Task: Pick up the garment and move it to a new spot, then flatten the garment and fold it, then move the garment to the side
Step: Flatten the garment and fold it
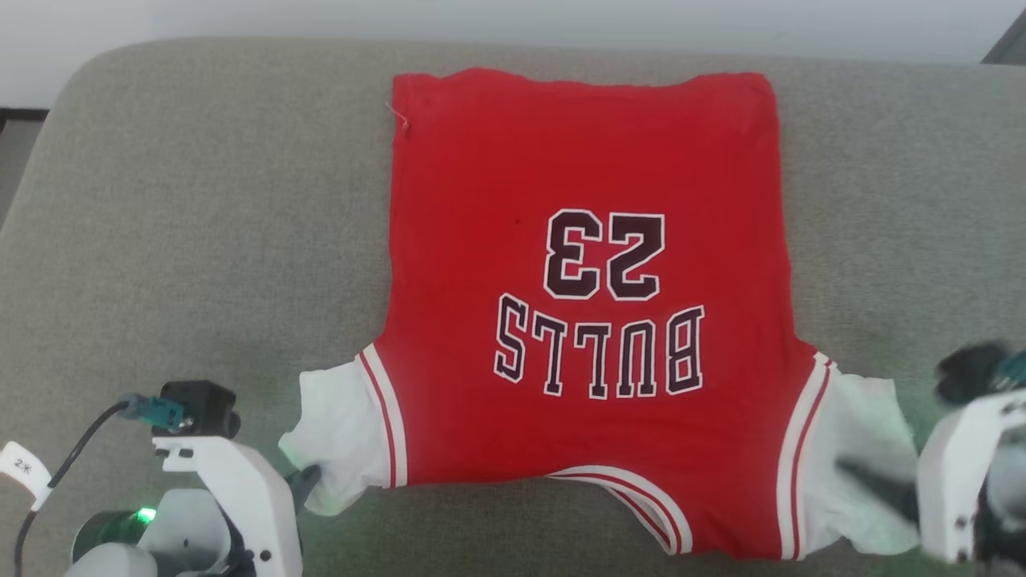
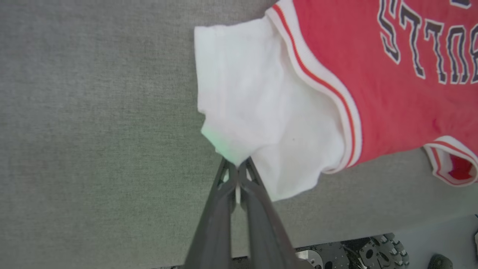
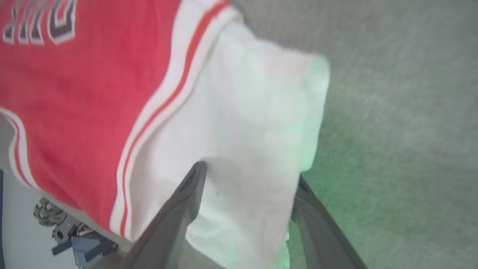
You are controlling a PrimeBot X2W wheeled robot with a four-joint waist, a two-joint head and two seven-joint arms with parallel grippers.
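The left pincer (image 2: 236, 166) is pressed together on the outer corner of the garment's white left sleeve (image 2: 254, 93). Its two dark fingers meet at their tips, with a tuck of cloth nipped between them. A faint green glow falls on the cloth just at the grip. In the head view this pincer sits at about 7 o'clock from the shirt's middle, low by the robot's pale forearm, where a small green light (image 1: 146, 514) shines.

The right pincer (image 3: 249, 175) is spread wide at the white right sleeve (image 3: 254, 112), with a broad band of the cloth lying in the gap. Whether the cloth runs over or under either finger cannot be told, as the view is blurred. In the head view it sits at about 4 o'clock from the shirt's middle, also smeared.

The garment (image 1: 577, 160) lies spread flat on the grey fabric surface (image 1: 200, 200), front side up. Its hem is at 12 o'clock and its striped collar (image 1: 633, 501) at 6 o'clock, nearest the robot. The dark "BULLS" lettering (image 1: 599, 353) and the number 23 (image 1: 603, 255) read upside down from the head. The sleeves stick out at 8 and 4 o'clock, both somewhat rumpled, and the red body is mostly smooth.
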